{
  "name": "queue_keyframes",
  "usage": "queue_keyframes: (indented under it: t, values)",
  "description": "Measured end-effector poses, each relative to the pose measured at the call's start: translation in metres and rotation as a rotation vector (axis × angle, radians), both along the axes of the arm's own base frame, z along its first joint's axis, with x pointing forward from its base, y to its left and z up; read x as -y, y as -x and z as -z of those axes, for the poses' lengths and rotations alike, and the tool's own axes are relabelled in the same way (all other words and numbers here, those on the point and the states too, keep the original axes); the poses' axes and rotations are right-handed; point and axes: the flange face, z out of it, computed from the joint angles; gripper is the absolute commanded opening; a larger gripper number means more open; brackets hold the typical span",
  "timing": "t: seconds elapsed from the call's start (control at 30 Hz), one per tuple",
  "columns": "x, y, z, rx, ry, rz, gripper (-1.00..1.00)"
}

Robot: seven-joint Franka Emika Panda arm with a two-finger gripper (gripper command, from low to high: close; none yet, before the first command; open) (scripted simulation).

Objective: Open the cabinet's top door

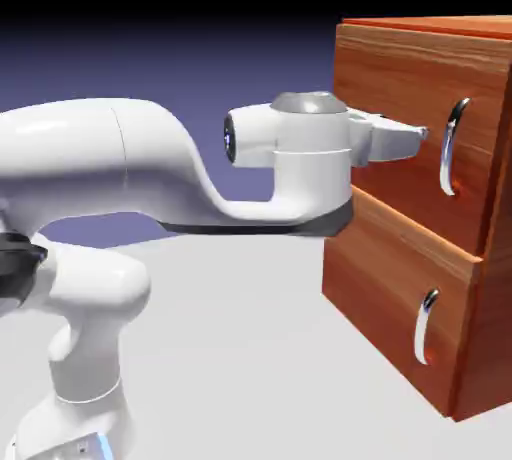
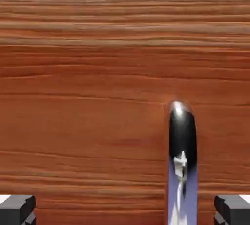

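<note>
Reaching across the middle of the exterior view from the lower left, the white arm [image 1: 120,163] is seen stretched level toward the cabinet [image 1: 420,198], which fills the right side of the frame. The gripper [image 1: 420,134] is held just beside the long curved silver handle [image 1: 452,146] of the top door [image 1: 400,88], in the upper right of the frame; whether contact is made cannot be told from this view. The top door is shown shut above the lower panel [image 1: 395,303]. A smaller silver handle [image 1: 427,325] is carried by the lower panel in the lower right.

In the hand view, nearly the whole frame is filled by the reddish wood grain of the top door [image 2: 97,72]. The handle [image 2: 182,165] is seen right of centre, running down to the bottom edge. The two grey fingertips [image 2: 17,209] are shown at the bottom corners, set wide apart, with the handle between them and nearer the right one. Nothing is clamped by the fingers.
</note>
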Motion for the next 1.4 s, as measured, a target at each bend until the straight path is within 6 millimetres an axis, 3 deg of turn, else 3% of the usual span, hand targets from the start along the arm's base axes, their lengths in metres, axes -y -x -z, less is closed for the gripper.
queue_keyframes:
  t: [0.17, 0.23, 0.37, 0.4, 0.47, 0.9, 1.4]
  values:
    - [0.024, -0.016, 0.026, 0.025, -0.013, -0.003, 0.00]
    - [0.025, -0.017, 0.027, 0.025, -0.013, -0.003, 0.00]
    - [0.024, -0.057, 0.027, 0.025, -0.014, -0.003, 0.00]
    - [0.023, -0.067, 0.027, 0.025, -0.013, -0.003, -1.00]
    - [0.023, -0.067, 0.027, 0.025, -0.013, -0.003, -1.00]
    - [-0.018, 0.026, 0.027, 0.028, -0.008, 0.230, -1.00]
    - [-0.103, 0.129, 0.027, 0.029, -0.005, 0.538, -1.00]
